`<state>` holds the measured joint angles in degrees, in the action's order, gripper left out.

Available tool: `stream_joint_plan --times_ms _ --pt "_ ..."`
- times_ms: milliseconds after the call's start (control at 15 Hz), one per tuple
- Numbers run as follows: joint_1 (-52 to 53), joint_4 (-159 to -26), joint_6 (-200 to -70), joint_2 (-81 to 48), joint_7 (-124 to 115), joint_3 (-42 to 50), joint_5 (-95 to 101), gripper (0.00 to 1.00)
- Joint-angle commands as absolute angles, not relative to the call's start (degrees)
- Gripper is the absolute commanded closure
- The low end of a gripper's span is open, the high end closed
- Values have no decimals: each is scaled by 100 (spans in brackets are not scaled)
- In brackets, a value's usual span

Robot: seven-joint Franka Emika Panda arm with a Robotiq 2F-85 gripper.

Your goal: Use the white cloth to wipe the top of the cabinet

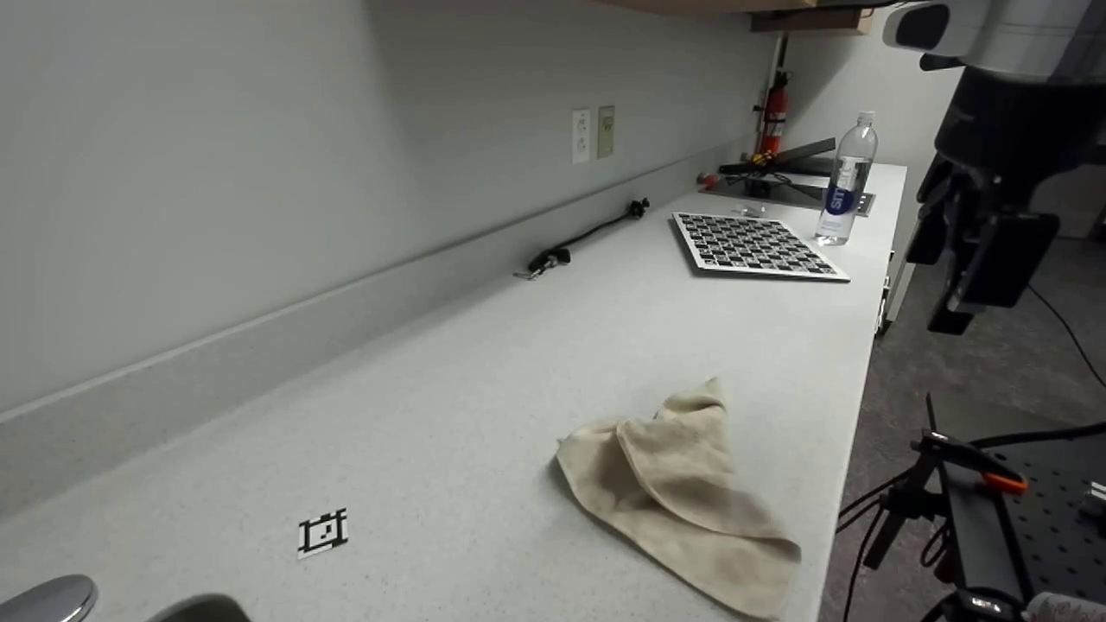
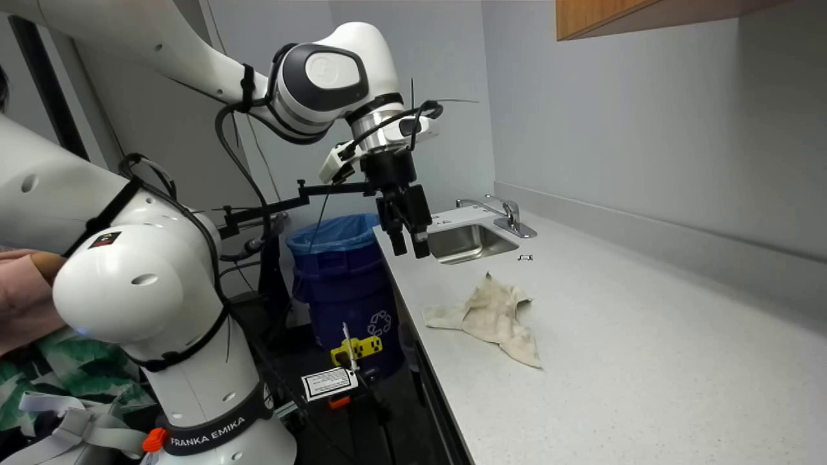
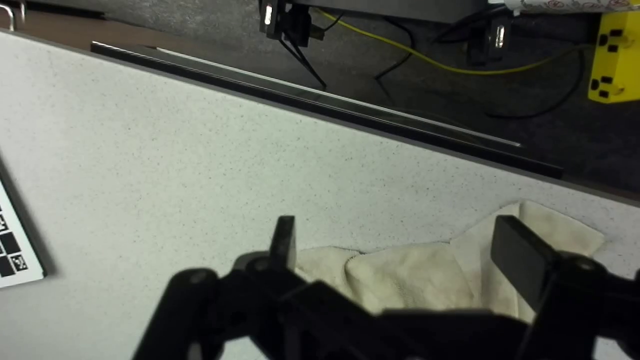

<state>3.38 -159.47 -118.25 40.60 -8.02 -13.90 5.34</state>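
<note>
The white cloth (image 1: pixel 683 492) lies crumpled in folds near the front edge of the pale cabinet top (image 1: pixel 449 432). Both exterior views show the whole cloth (image 2: pixel 494 316) resting bunched up on that surface (image 2: pixel 620 368), with one corner pointing up slightly. My gripper (image 2: pixel 410 252) hangs in the air well above the counter, fingers pointing down, apart from the cloth. From the wrist, the gripper (image 3: pixel 397 220) has its two fingers spread wide, and the cloth (image 3: pixel 415 275) appears below between them. The black gripper body hides the cloth's lower part there. Nothing is held.
A checkered board (image 1: pixel 752 246) and a clear bottle (image 1: pixel 838 194) stand farther along the counter. A black cable (image 1: pixel 596 233) lies by the backsplash. The sink (image 2: pixel 471 244) and faucet (image 2: pixel 510 219) are at the opposite end. A wooden upper cabinet (image 2: pixel 601 16) overhangs. A blue bin (image 2: pixel 342 290) stands beside the counter.
</note>
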Motion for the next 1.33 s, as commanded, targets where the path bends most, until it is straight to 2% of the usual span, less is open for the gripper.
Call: stream_joint_plan --times_ms 0,667,1267 --pt "457 -15911 -11855 3981 -820 -1270 633 0" --pt "709 -15853 -13012 3282 -706 -1216 447 0" --pt "1023 -15517 -14364 1958 -704 -1211 -48 0"
